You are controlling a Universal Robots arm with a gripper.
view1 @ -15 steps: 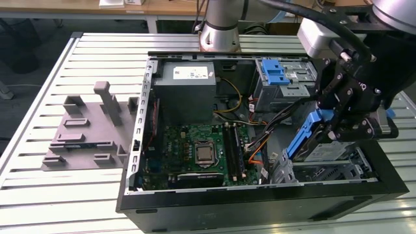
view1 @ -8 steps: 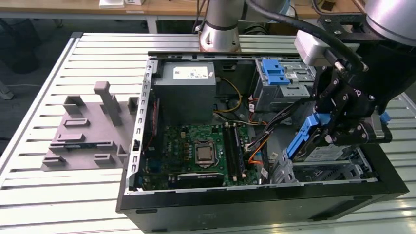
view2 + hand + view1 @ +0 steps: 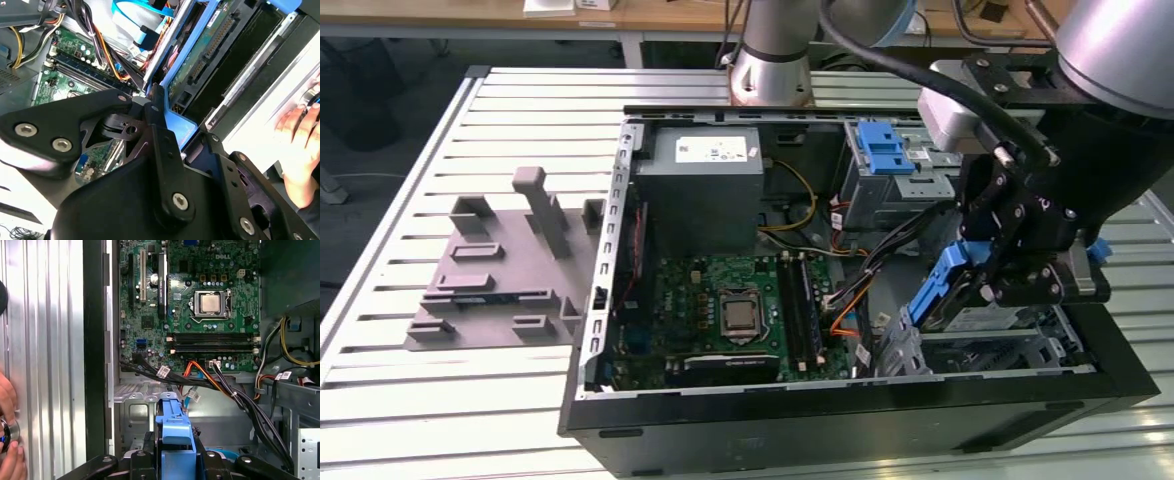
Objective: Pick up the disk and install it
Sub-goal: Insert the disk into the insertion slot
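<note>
Gripper (image 3: 1034, 290) holding the disk (image 3: 941, 290) inside the computer case (image 3: 854, 420).
The jaws are clamped on the disk's blue-railed edges. The disk stands tilted on edge just beside the motherboard (image 3: 720, 310), on the exterior view's right of it.

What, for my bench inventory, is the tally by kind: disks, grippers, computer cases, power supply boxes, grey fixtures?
disk: 1, held in the gripper over the case
gripper: 1
computer case: 1, open
power supply box: 1
grey fixture: 1, on the table beside the case
Total: 5
</note>
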